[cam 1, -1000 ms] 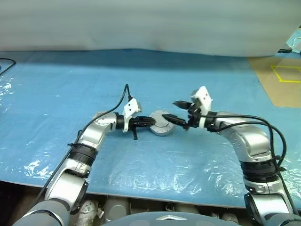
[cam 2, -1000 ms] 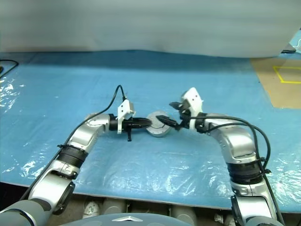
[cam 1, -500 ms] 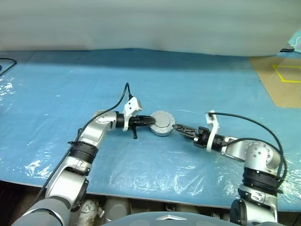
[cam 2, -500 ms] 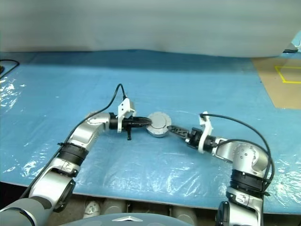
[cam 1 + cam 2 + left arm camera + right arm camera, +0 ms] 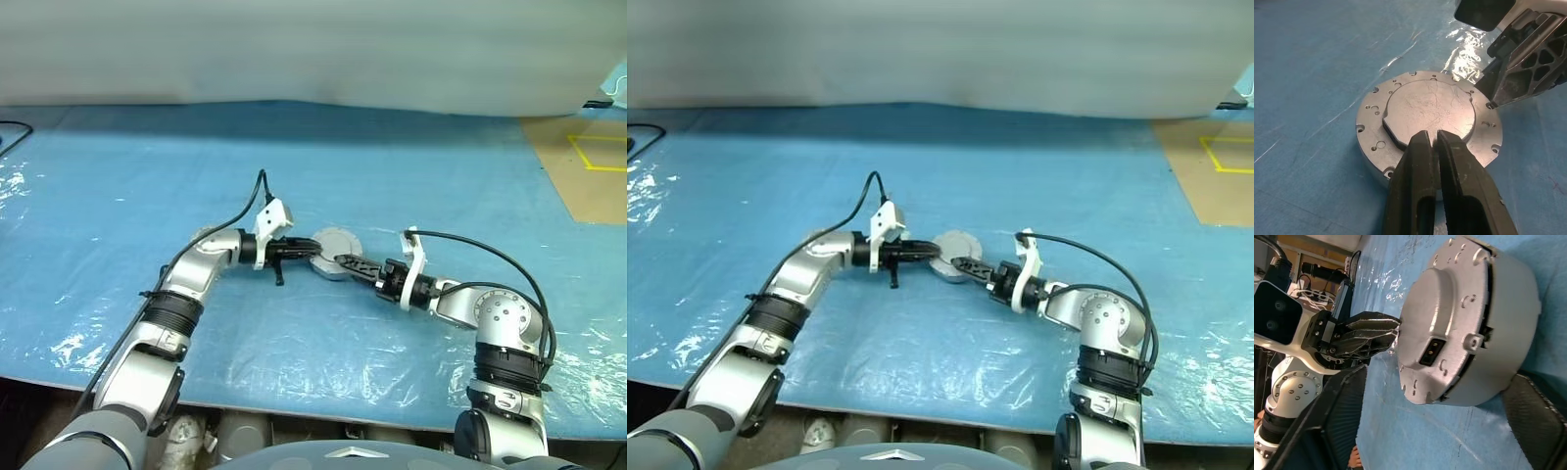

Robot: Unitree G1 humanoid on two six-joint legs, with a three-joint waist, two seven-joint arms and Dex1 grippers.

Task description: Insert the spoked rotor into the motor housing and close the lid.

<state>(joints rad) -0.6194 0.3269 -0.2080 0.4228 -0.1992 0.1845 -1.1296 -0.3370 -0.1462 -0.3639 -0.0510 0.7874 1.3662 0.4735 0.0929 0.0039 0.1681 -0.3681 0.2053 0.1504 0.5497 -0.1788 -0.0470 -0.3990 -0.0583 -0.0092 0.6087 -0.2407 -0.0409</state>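
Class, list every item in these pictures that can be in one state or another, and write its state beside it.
Squat round silver-grey metal motor housing: resting on the blue sheet, closed.
Round silver-grey lid: down flat on the housing.
Left gripper: black fingers shut, tips resting at the lid's edge.
Right gripper: fingers spread, one either side of the housing.

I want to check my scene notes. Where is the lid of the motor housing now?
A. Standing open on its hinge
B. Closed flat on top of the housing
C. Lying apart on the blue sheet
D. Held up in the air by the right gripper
B: in the left wrist view the lid lies flat on the motor housing, no windings showing.
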